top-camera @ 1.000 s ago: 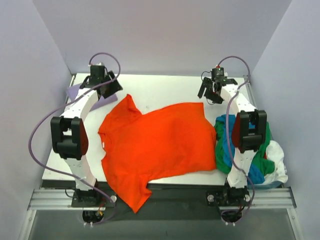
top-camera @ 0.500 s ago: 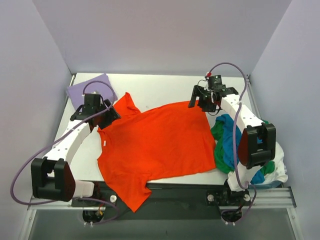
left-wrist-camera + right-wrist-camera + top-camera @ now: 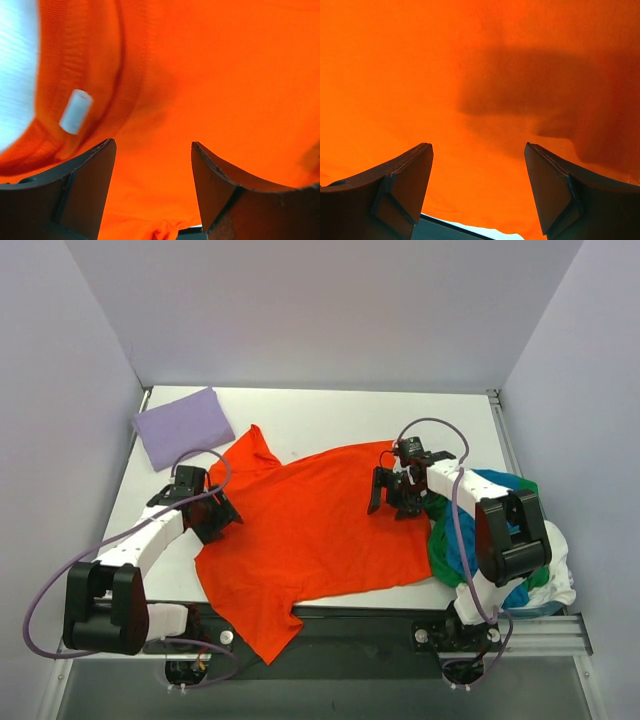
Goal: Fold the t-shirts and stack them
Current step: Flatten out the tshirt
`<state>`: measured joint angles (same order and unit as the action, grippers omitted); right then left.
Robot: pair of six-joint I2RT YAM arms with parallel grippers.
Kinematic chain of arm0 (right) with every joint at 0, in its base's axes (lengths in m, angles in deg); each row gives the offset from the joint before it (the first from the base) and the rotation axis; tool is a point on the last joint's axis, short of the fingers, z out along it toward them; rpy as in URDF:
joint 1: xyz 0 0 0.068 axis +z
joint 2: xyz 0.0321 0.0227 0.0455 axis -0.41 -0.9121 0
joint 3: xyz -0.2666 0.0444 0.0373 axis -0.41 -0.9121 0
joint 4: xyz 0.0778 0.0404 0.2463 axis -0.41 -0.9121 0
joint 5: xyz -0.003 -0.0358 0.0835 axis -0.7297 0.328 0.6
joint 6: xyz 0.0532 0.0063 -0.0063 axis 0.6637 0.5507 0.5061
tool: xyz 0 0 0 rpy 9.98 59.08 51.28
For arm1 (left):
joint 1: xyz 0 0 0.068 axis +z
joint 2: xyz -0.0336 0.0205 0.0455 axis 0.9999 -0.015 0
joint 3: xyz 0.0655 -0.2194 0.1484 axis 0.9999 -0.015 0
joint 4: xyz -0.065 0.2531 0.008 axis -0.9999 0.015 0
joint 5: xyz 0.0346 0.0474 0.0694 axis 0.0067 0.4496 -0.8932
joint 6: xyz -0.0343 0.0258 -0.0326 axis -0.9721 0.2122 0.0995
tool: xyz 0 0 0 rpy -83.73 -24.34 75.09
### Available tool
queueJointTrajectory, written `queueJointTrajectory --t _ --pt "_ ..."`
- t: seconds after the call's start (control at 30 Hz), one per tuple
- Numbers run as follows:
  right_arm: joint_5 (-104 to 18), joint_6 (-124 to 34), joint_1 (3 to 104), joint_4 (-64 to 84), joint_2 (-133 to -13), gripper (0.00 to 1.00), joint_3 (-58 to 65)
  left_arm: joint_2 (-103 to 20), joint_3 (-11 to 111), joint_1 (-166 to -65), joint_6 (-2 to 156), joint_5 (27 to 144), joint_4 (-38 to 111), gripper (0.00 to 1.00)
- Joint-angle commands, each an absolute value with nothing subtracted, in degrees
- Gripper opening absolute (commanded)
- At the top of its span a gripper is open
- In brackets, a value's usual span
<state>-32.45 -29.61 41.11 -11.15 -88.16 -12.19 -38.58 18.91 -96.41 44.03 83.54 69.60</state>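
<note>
The orange-red t-shirt (image 3: 310,540) lies spread flat on the worktop (image 3: 330,420), collar to the left. The left claw (image 3: 152,145) hangs low over that collar, beside its white label (image 3: 76,111) — jaws parted, holding nothing. The right claw (image 3: 477,147) hangs over the shirt's right end, spread wide and empty. A folded lavender t-shirt (image 3: 183,426) lies beyond the shirt's far left sleeve — a heap of green, blue and white t-shirts (image 3: 455,545) sits against its right edge.
</note>
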Motion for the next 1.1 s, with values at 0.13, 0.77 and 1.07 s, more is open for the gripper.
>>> queueJointTrajectory --t 0.13,0.77,1.07 --pt "-33.09 -29.44 41.08 -11.67 -90.38 0.75 -13.03 -44.37 17.9 -91.69 46.75 85.83 64.5 0.72" --pt "-31.68 -30.66 41.08 -19.22 -105.15 0.74 3.57 -63.62 32.05 -87.21 54.04 85.65 62.3 0.72" --pt "-30.45 -32.25 41.17 -25.73 -113.24 0.74 18.85 -73.55 49.88 -87.21 58.17 81.97 67.75 0.72"
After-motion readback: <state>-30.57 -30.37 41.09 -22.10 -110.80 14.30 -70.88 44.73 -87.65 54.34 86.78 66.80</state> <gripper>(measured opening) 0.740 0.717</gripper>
